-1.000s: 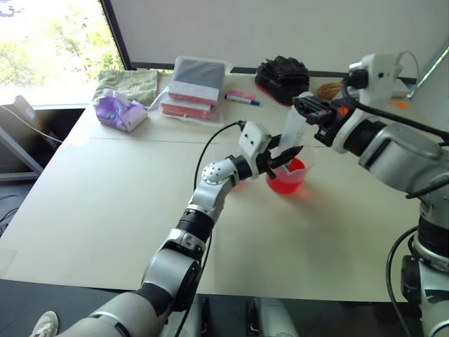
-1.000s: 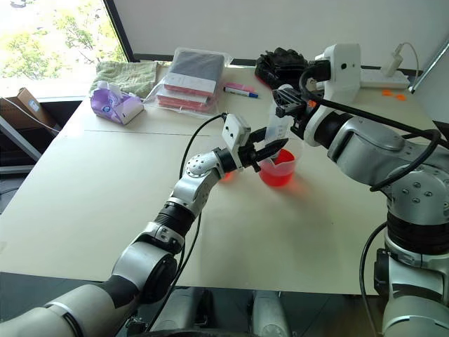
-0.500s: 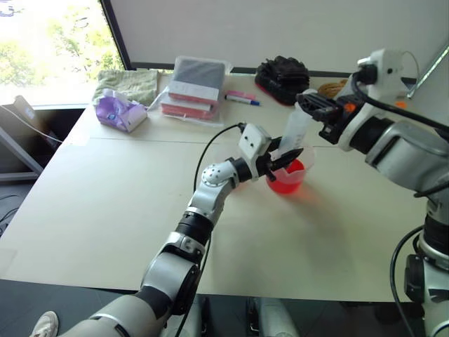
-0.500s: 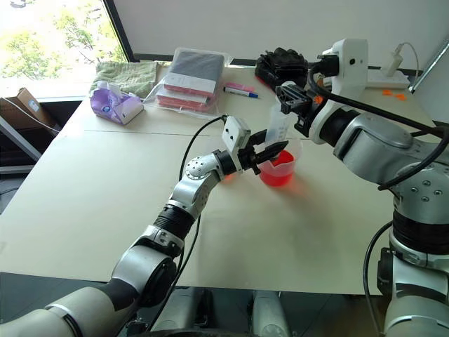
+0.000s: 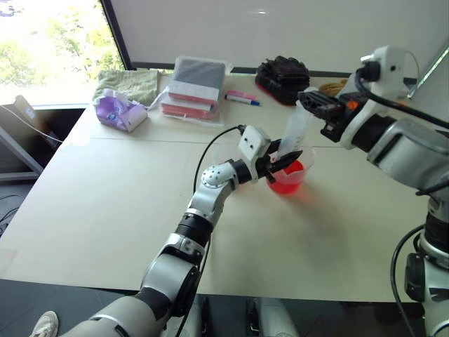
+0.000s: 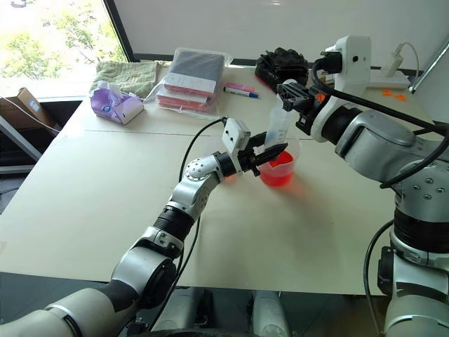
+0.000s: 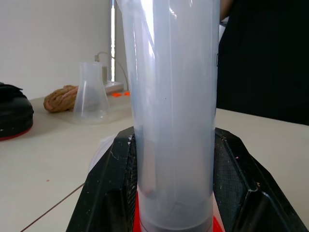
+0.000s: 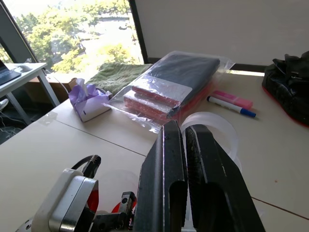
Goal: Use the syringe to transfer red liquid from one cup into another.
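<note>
At mid-bench, just right of centre, the wide clear plastic beaker with a pour spout [image 5: 306,161] sits with the red liquid [image 5: 287,182] pooled in its bottom. The clear plastic syringe [image 5: 295,133] stands tilted over it, tip end down towards the liquid.

The left claw [image 5: 284,158] is pinching the lower barrel. The left wrist view shows a black finger [image 7: 108,193] hard against each side of the tube. The right claw [image 5: 314,107] is up at the top end, fingers [image 8: 166,183] pressed together. It looks to be nipping the plunger's head, with the pale round flange [image 8: 215,128] just beyond them.

This reads as the draw. The left claw has to lock the barrel and keep the tip under the surface. The right should pull straight back along the barrel's line, slow and even. Pull off-axis and the plunger binds or the tube twists in the pinch; lift the tip and it sucks air.

The orange tip is hidden behind the left claw, so I can't say whether it is in the liquid. How much is in the barrel is hard to read. A red glint beside the left forearm [image 6: 226,175] may be the small receiving cup, but it is mostly covered. On the far side of the bench [image 5: 105,196] stands a clear conical flask [image 7: 91,94].
</note>
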You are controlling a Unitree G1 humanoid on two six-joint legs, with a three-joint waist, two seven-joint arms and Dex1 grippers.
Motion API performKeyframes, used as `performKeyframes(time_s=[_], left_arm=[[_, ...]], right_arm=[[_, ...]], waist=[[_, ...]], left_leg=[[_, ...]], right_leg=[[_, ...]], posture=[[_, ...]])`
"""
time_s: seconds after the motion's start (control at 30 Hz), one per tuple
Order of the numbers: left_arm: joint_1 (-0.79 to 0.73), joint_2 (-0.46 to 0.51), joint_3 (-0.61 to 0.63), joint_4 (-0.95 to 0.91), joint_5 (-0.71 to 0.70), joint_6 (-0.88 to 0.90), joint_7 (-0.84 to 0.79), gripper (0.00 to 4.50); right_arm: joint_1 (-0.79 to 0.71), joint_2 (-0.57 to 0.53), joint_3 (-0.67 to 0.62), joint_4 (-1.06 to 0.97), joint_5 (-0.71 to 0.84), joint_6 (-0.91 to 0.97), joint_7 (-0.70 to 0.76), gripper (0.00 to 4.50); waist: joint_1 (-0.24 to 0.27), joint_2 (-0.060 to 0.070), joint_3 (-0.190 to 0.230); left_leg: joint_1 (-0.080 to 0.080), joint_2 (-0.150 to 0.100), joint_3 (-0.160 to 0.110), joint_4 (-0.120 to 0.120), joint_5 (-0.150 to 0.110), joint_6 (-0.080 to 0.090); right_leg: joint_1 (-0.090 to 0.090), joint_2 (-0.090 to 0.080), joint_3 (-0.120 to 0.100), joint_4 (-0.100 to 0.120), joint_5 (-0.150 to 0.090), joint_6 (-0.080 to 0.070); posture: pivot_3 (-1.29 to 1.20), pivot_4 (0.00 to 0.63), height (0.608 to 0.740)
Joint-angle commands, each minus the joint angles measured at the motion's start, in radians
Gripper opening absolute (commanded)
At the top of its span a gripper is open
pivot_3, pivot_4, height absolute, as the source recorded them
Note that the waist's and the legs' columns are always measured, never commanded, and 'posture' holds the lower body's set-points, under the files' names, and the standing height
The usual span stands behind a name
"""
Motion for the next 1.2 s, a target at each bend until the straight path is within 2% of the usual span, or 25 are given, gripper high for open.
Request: performKeyframes(time_s=[0.03, 0.43, 0.47, 0.5, 0.63, 0.73, 0.97, 1.2], left_arm=[[0.011, -0.044, -0.092, -0.009, 0.024, 0.004, -0.061, 1.58], [-0.018, -0.052, -0.069, 0.007, 0.017, -0.034, -0.040, 1.58], [-0.022, -0.053, -0.066, 0.009, 0.016, -0.042, -0.038, 1.58], [-0.029, -0.054, -0.061, 0.012, 0.011, -0.047, -0.036, 1.58], [-0.045, -0.054, -0.056, 0.023, 0.000, -0.053, -0.034, 1.58], [-0.055, -0.056, -0.053, 0.030, -0.005, -0.057, -0.029, 1.58], [-0.056, -0.057, -0.054, 0.033, -0.015, -0.062, -0.026, 1.58], [-0.054, -0.054, -0.062, 0.031, -0.023, -0.065, -0.019, 1.58]], right_arm=[[-0.074, -0.020, -0.100, -0.012, -0.013, -0.071, 0.003, 0.03], [-0.058, -0.023, -0.100, -0.020, 0.000, -0.067, 0.023, 0.03], [-0.057, -0.023, -0.100, -0.022, 0.002, -0.066, 0.025, 0.69], [-0.055, -0.024, -0.100, -0.023, 0.005, -0.065, 0.027, 1.02], [-0.054, -0.026, -0.100, -0.023, 0.010, -0.059, 0.030, 2.91], [-0.052, -0.032, -0.098, -0.024, 0.020, -0.049, 0.034, 4.48], [-0.015, -0.102, -0.119, -0.029, 0.100, -0.014, 0.064, 4.48], [0.035, -0.222, -0.168, -0.034, 0.231, 0.005, 0.109, 4.48]], waist=[[0.000, 0.000, 0.000], [0.000, 0.000, 0.000], [0.000, 0.000, 0.000], [0.001, 0.000, 0.000], [0.000, 0.000, 0.000], [0.000, 0.000, 0.000], [0.001, 0.000, 0.000], [0.002, 0.000, 0.000]], left_leg=[[0.000, 0.000, 0.000, 0.000, 0.000, 0.000], [0.000, 0.000, 0.000, 0.000, 0.000, 0.000], [0.000, 0.000, 0.000, 0.000, 0.000, 0.000], [0.000, 0.000, 0.000, 0.000, 0.000, 0.000], [0.000, 0.000, 0.000, 0.000, 0.000, 0.000], [0.000, 0.000, 0.000, 0.000, 0.000, 0.000], [0.000, 0.000, 0.000, 0.000, 0.000, 0.000], [-0.001, 0.000, 0.000, 0.000, -0.001, 0.001]], right_leg=[[0.000, 0.000, 0.000, 0.000, 0.000, 0.000], [0.000, 0.000, 0.000, 0.000, 0.000, 0.000], [0.000, 0.000, 0.000, 0.000, 0.000, 0.000], [0.000, 0.000, 0.000, 0.000, 0.000, 0.000], [0.000, 0.000, 0.000, -0.001, 0.000, 0.000], [0.000, 0.000, 0.000, -0.001, 0.000, 0.000], [0.000, 0.000, 0.000, -0.001, 0.000, 0.000], [0.000, -0.001, 0.000, -0.002, 0.000, 0.000]], posture=[[0.00, 0.150, 0.740], [0.00, 0.150, 0.740], [0.00, 0.150, 0.740], [0.00, 0.150, 0.740], [0.00, 0.150, 0.740], [0.00, 0.150, 0.740], [0.00, 0.150, 0.740], [0.00, 0.150, 0.740]])
